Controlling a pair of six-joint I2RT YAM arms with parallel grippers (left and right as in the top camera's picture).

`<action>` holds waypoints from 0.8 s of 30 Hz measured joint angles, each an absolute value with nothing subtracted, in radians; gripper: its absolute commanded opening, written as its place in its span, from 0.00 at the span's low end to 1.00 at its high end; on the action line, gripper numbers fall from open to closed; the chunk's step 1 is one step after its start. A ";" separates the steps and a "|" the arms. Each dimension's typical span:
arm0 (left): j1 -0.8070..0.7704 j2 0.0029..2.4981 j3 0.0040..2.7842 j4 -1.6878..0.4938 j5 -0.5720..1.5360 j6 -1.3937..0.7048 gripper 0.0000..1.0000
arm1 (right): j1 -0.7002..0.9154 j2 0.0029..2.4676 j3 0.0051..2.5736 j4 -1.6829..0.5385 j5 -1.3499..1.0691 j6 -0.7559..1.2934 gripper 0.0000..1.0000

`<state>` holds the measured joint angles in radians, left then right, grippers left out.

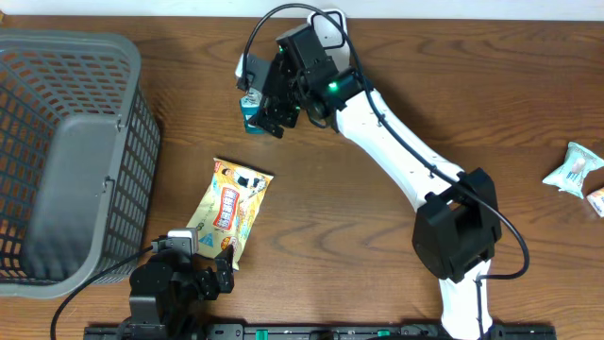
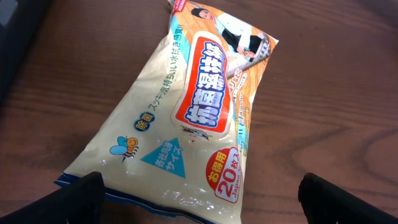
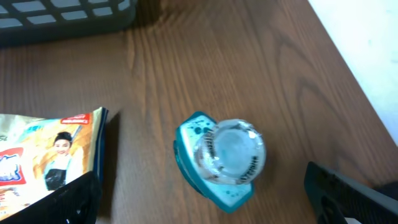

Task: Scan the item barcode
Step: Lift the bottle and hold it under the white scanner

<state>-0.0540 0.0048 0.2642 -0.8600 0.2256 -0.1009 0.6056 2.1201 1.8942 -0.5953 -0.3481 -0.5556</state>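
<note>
We see a brown table [image 1: 330,236]. A pack of wipes [image 1: 231,208] lies flat on it, just right of the grey basket [image 1: 132,161]. The pack is yellow, with a red label and a picture of a person.

The left gripper [image 2: 214,208] is at the near end of the pack. Its fingers are spread wide, one on each side of that end. It is not holding the pack. We cannot tell if a finger touches it.

A small blue-green bottle [image 3: 221,158] with a clear round top stands near the far edge of the table, well apart from the pack. The right gripper [image 3: 211,202] hangs over it. Its fingers are wide too, and the bottle shows between them. They do not touch it.

Some small white packets [image 1: 574,168] lie at the right edge of the table.
</note>
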 measured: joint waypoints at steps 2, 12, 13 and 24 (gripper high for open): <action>-0.054 0.005 0.264 -0.860 0.226 -0.101 0.99 | 0.600 2.120 1.894 -0.586 -0.350 -0.557 0.99; -0.054 0.005 0.264 -0.860 0.226 -0.101 0.99 | 0.593 2.164 1.895 -0.484 -0.366 -0.558 0.99; -0.054 0.005 0.264 -0.860 0.226 -0.101 0.99 | 0.593 2.172 1.895 -0.480 -0.367 -0.558 0.99; -0.054 0.005 0.264 -0.860 0.226 -0.101 0.99 | 0.593 2.240 1.894 -0.471 -0.369 -0.558 0.99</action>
